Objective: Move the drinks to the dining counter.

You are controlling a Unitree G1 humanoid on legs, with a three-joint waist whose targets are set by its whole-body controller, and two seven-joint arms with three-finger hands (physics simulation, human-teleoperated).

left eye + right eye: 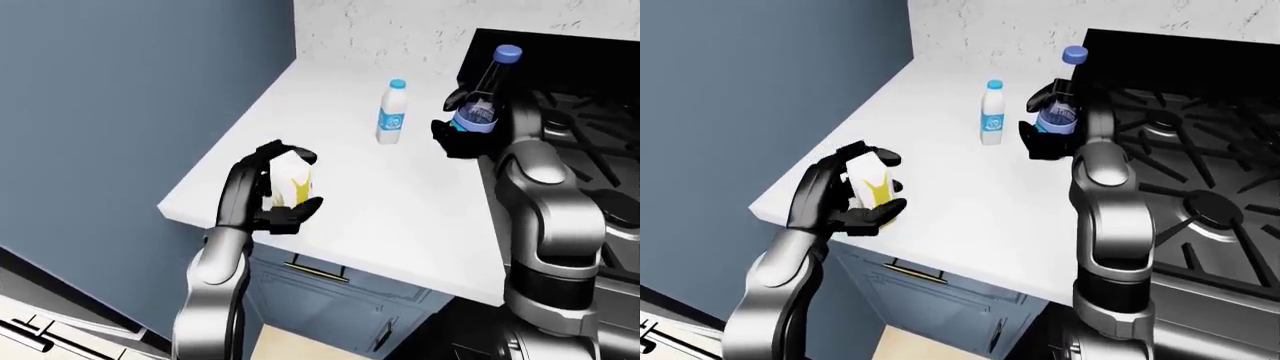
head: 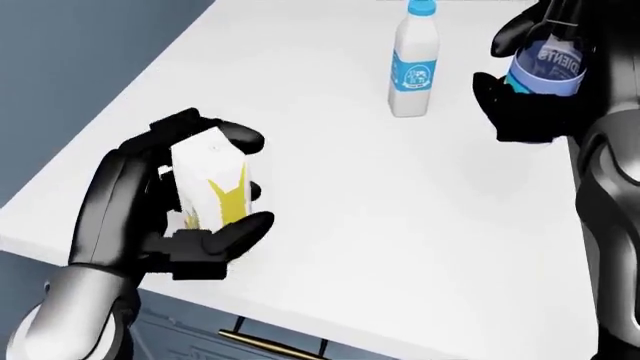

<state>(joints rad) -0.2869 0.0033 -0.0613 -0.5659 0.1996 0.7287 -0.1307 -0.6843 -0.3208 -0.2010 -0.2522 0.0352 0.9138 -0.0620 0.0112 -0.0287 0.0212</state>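
White counter [image 2: 420, 225] is below all three drinks, I'm looking down over both arms. Left hand [image 2: 165, 217] is wrapped round the yellow-and-white carton [image 2: 212, 187] near the counter's left edge in the head view: two fingers [image 2: 235, 139] curl over its gabled top, thumb [image 2: 225, 236] pressed across its lower face. Carton looks tilted a bit, top leaning toward the view's left. Can't tell whether its base touches the counter, the hand covers it.

Right hand [image 2: 520, 97] is closed on the blue-labelled water bottle [image 1: 482, 97], fingers round its body at label height, blue cap sticking up above the hand. Left-eye view puts that bottle right at the seam between counter and black stove [image 1: 1200, 150]; can't tell if it's lifted or resting.

White milk bottle [image 2: 413, 64], blue cap and blue label, stands upright on the counter just left of the right hand, not touching it, well apart from the carton.

Blue-grey cabinet [image 1: 940, 296] with a brass handle [image 2: 275, 345] sits below the counter edge. Blue wall [image 1: 130, 112] on the left.
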